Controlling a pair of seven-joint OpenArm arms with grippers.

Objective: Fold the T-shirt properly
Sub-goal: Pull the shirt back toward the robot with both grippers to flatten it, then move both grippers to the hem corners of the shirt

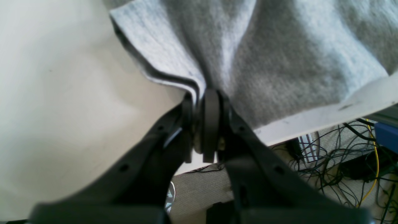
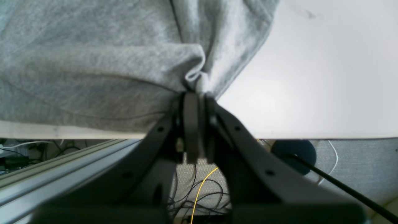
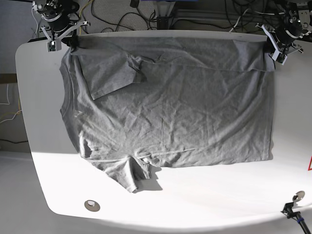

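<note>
T-shirt (image 3: 170, 112) edge: you are clamping both corners with left end effector (image 1: 206, 93) and right end effector (image 2: 196, 90), readying a fold across the desk (image 3: 195, 195).

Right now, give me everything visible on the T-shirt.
The T-shirt is heather-grey, wrinkled knit, spread flat on the white table, neck at the base view's left. One short sleeve lies folded onto the body, the other sticks out toward the near edge. The left gripper and right gripper each pinch a far-edge corner. No lettering shows.
</note>
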